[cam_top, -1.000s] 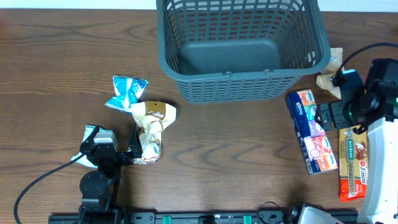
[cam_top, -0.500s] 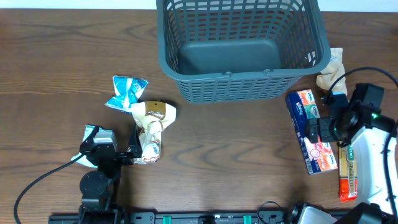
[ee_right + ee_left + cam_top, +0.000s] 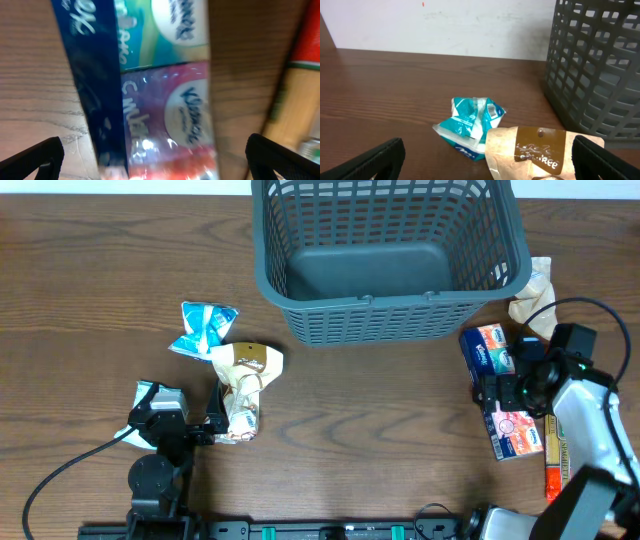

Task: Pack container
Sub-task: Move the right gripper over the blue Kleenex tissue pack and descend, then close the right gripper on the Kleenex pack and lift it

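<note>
Right gripper [image 3: 154,141]: fingers spread open, straddling the long blue-edged plastic multipack of tissue packets [image 3: 170,115]; nothing gripped. Judgement: descend centred across the pack's short width and close mid-length so it lifts level.

The large dark grey lattice-sided plastic basket [image 3: 390,320] stands empty at the far middle of the wooden surface [image 3: 380,430].

Hindrances: red-and-tan long spaghetti packet [image 3: 553,470] just beside the pack; basket's thick rim to clear.

Left gripper [image 3: 487,142]: fingers open, empty, near crumpled teal packet [image 3: 470,122] and brown paper pouch [image 3: 535,152].

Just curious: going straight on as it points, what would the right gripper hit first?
Probably the tissue pack: the right gripper points down at it, fingers open either side, though depth is unclear.
</note>
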`<state>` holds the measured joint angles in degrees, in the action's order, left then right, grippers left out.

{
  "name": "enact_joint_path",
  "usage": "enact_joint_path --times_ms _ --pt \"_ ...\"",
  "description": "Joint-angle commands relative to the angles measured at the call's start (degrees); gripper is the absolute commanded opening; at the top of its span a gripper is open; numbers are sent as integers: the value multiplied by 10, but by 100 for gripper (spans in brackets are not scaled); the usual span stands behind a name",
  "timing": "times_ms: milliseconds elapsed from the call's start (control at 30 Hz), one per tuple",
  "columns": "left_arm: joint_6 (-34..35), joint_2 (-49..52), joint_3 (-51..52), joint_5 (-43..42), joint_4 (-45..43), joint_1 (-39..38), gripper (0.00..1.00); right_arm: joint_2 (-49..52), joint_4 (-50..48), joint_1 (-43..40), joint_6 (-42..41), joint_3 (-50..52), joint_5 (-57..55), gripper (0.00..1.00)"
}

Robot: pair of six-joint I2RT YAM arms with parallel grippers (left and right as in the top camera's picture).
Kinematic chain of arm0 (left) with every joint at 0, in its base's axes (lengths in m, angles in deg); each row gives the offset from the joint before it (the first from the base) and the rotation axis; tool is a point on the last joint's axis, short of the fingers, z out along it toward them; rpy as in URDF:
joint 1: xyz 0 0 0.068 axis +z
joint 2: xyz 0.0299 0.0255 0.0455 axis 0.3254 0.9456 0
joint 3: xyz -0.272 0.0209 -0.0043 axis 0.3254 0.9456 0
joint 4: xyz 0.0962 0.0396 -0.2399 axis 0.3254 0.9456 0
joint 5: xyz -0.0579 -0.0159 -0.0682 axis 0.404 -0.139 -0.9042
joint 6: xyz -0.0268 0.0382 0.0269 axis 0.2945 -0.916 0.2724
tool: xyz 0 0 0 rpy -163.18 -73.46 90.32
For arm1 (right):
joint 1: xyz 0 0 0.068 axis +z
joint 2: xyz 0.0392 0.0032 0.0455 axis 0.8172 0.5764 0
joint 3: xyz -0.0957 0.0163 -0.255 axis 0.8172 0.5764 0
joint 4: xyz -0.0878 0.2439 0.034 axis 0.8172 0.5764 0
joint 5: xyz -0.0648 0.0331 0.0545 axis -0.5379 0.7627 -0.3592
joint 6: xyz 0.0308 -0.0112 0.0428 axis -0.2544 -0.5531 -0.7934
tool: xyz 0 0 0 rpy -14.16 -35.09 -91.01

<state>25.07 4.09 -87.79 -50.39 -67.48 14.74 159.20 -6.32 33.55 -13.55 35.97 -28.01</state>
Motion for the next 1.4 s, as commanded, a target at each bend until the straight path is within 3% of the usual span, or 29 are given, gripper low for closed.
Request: enact_joint_path --times_ms 0,600,733,933,1033,1067,1100,1133,1367 --pt "-5 -4 9 11 26 -2 99 31 -5 -4 -9 5 13 99" --pt "-5 -4 9 11 26 -2 99 66 -16 -4 9 5 40 99" --pt "-5 -4 9 11 26 -2 99 66 -9 -4 38 5 32 80" --pt "-5 -4 9 11 26 -2 99 66 -9 -4 47 5 31 71" --pt "-5 -4 9 11 26 -2 99 66 -11 -4 47 5 31 61" --pt "-5 -4 9 11 26 -2 99 66 -13 -4 47 5 32 54" --pt "-5 -4 9 11 26 -2 99 66 -15 -4 47 5 32 36" --pt "-5 -4 9 11 26 -2 99 66 -16 -4 47 5 32 29" --pt "-5 -4 9 11 26 -2 99 66 -18 -4 47 5 33 10"
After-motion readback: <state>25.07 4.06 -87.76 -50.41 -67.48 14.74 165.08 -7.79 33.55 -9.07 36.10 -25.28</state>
